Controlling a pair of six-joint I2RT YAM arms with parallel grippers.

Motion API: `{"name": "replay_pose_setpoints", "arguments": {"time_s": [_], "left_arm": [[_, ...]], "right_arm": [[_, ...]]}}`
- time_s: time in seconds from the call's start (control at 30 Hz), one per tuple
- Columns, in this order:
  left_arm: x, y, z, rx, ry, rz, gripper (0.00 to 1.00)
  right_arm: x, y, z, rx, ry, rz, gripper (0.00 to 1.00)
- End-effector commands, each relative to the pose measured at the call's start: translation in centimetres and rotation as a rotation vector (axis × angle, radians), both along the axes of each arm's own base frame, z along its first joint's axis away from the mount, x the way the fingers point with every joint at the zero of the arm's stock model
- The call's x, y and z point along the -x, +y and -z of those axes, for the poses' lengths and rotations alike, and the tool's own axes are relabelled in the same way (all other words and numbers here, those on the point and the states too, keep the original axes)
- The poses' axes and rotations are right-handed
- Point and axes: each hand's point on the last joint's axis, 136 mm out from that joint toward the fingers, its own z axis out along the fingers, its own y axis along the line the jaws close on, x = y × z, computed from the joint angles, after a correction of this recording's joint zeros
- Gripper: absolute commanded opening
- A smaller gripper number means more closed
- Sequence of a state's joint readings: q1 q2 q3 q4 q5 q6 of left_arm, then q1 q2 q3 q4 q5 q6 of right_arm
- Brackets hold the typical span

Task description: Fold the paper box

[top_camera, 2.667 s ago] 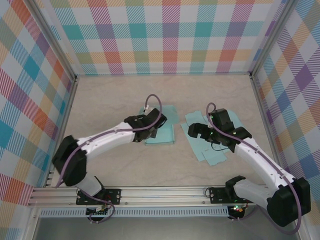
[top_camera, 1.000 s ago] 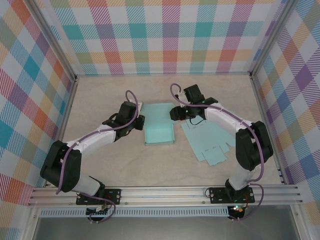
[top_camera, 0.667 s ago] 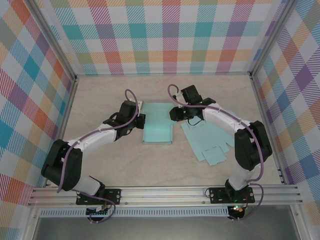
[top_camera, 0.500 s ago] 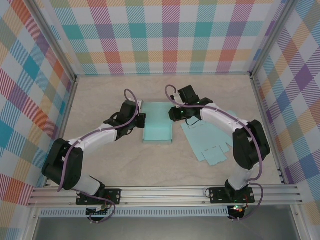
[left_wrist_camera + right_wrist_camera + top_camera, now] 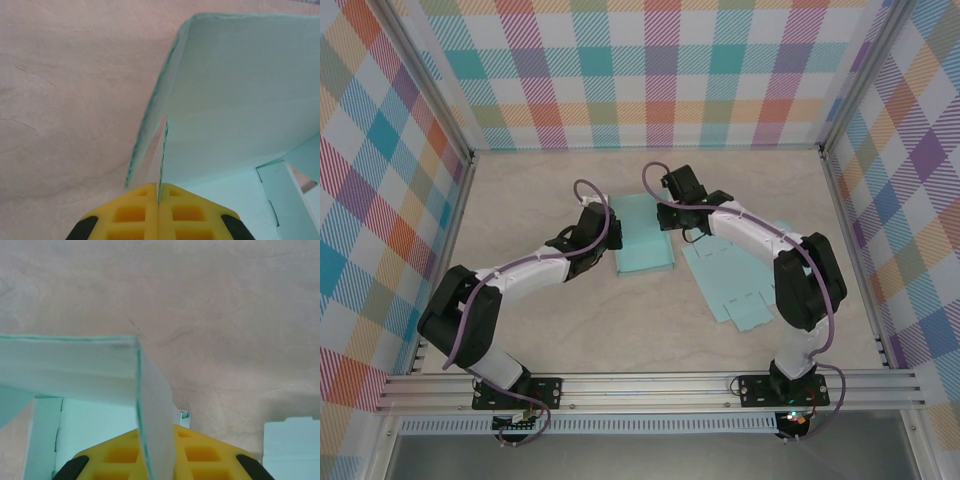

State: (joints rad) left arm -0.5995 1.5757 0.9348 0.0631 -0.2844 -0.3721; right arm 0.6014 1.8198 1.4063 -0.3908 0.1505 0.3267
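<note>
Beige table [image 5: 540,190], paper box [image 5: 645,248] clamped between left tool [image 5: 609,235], right tool [image 5: 670,203]

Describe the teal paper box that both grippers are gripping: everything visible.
The teal paper box is thin matte card, pale with darker green cut edges. It is partly folded: its broad panel looks to rest on the beige table, and side walls stand up, two of them meeting at a sharp corner. The left gripper pinches its left wall edge-on, and the right gripper pinches a wall at its far right corner.
</note>
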Motion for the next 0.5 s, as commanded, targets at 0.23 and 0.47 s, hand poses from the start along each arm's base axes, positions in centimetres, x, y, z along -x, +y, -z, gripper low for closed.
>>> {"name": "replay_pose_setpoints", "arguments": {"time_s": [0.23, 0.47], "left_arm": [[-3.6, -2.5, -2.6, 0.15, -0.11, -0.112, 0.0], [-3.0, -2.8, -0.6, 0.163, -0.088, -0.154, 0.0]], "right_arm": [[-2.2, 3.0, -1.2, -0.086, -0.112, 0.029, 0.15], [-1.4, 3.2, 0.0, -0.087, -0.117, 0.024, 0.14]]}}
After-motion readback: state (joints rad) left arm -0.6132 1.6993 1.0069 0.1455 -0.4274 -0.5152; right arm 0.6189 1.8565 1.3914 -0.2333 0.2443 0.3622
